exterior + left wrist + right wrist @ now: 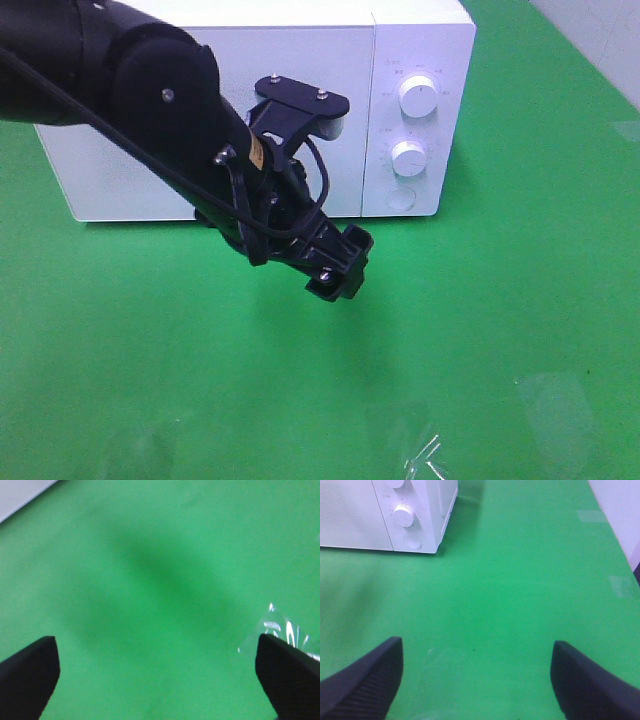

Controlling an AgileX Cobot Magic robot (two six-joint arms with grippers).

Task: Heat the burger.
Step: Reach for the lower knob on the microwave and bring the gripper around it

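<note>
Both left claw (155, 647) and right claw (477, 647) gape before microwave (330, 60)

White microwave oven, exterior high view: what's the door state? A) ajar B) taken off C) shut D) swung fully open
C: on the white microwave oven the door sits flush with the control panel, with no gap and no cavity showing.
</note>
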